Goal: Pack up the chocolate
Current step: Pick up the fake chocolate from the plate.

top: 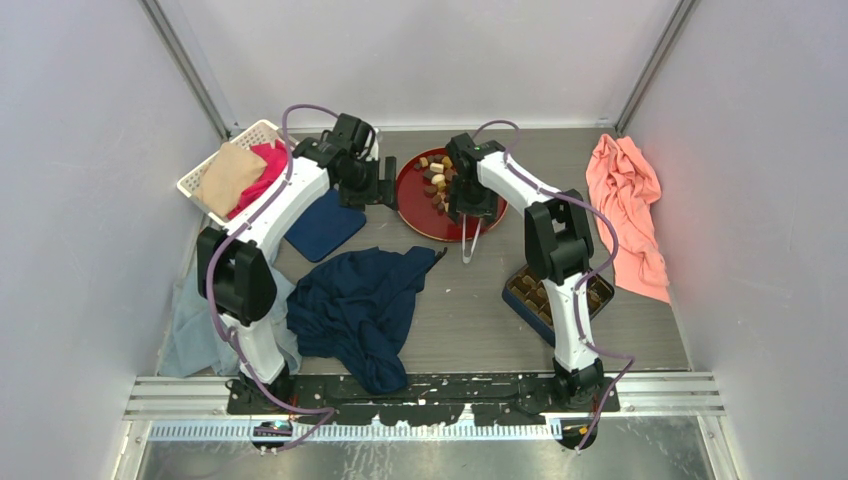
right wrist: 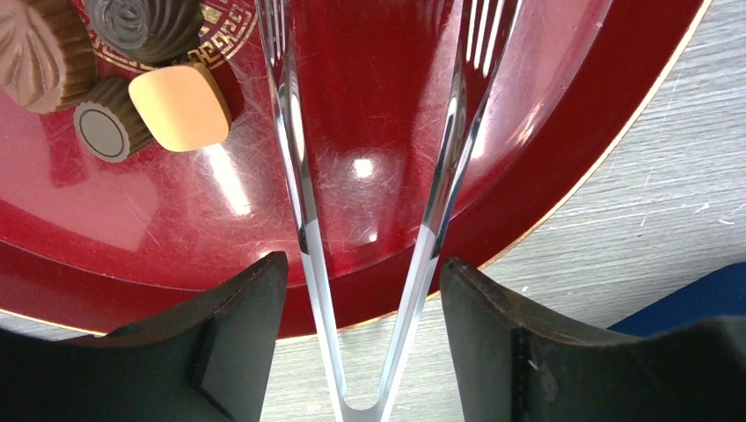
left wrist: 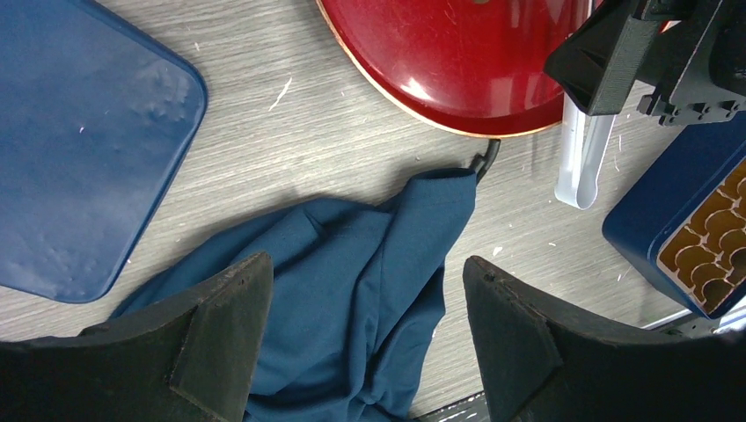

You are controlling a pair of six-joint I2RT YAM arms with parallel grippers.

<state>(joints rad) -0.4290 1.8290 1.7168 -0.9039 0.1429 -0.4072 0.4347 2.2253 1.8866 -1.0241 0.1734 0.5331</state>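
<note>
The chocolate (top: 436, 180), dark, light brown and cream pieces, is heaped on the far part of the red tray (top: 415, 210). In the right wrist view a few pieces (right wrist: 180, 105) lie at the upper left of the tray (right wrist: 378, 114). Silver tongs (right wrist: 299, 202) lie with their arms over the tray's near rim and their bend on the table. My right gripper (right wrist: 362, 264) is open and straddles the tongs (top: 470, 240) without touching them. My left gripper (left wrist: 368, 272) hangs open over a blue garment, left of the tray (left wrist: 457, 61).
The navy gridded box (top: 530, 295) sits near the right arm's base, and its flat navy lid (top: 325, 225) lies left of the tray. A dark blue garment (top: 360, 300) spreads across the middle. A white basket (top: 235, 170) of clothes stands far left, a coral cloth (top: 630, 210) far right.
</note>
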